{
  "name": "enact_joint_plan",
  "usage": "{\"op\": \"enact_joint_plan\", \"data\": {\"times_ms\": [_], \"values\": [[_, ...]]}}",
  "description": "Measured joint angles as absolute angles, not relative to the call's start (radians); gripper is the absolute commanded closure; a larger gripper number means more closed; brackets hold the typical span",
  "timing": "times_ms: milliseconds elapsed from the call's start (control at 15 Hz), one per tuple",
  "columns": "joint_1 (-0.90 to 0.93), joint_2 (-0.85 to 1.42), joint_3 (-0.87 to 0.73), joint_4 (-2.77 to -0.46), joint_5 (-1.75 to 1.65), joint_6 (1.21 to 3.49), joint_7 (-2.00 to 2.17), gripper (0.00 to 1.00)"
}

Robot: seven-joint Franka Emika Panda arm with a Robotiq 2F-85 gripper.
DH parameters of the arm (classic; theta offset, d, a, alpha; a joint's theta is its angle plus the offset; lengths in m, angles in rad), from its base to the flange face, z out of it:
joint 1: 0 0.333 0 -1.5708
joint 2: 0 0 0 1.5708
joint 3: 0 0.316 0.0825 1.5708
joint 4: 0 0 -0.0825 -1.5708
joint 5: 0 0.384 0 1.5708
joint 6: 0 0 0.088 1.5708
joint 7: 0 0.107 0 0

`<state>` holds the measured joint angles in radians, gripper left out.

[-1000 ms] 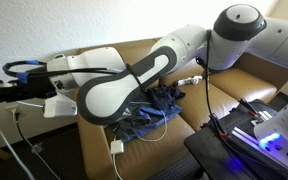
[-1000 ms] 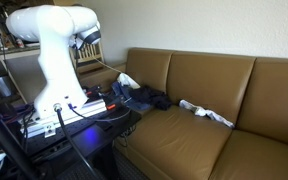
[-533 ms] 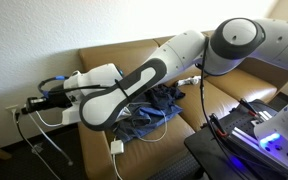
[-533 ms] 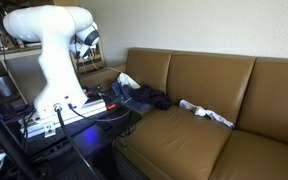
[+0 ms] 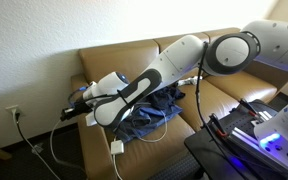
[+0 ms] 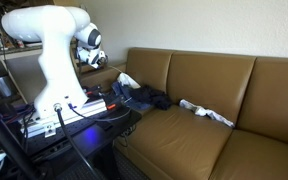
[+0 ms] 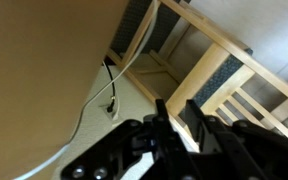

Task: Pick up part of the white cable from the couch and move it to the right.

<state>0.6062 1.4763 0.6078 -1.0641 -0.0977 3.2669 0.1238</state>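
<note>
The tan leather couch (image 5: 114, 58) shows in both exterior views (image 6: 199, 75). The white cable (image 5: 162, 128) lies in loose loops on the left seat, over dark clothes, and its white plug (image 5: 116, 147) rests at the seat's left edge. My gripper (image 5: 72, 110) hangs just beyond the couch's left arm, close to a hanging part of the cable; it also shows in an exterior view (image 6: 92, 58). In the wrist view the gripper (image 7: 176, 112) has a narrow gap between its fingers with nothing in it. The couch side (image 7: 44, 70) fills the left of that view. I can make out the cable in the wrist view.
Dark blue clothes (image 5: 156, 103) are piled on the left seat (image 6: 144, 98). A white folded cloth (image 6: 206, 112) lies on the middle seat. A wall socket with a cord (image 5: 16, 113) is left of the couch. A wooden frame (image 7: 224, 70) stands below the gripper. The robot's stand (image 5: 246, 125) is in front.
The arm has swung the gripper from far out beyond the couch's left end in toward the couch arm and much lower. The hanging part of the cable has moved toward the couch; the clothes have not moved.
</note>
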Motion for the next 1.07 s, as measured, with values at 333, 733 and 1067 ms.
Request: {"op": "enact_joint_plan", "data": {"times_ms": [333, 733, 1067], "values": [[0.614, 1.472, 0.551, -1.012, -0.091, 3.017, 0.040, 0.08], [0.701, 1.466, 0.302, -0.812, -0.090, 2.993, 0.013, 0.00], [0.722, 1.462, 0.051, -0.713, -0.061, 3.111, 0.206, 0.00]]}}
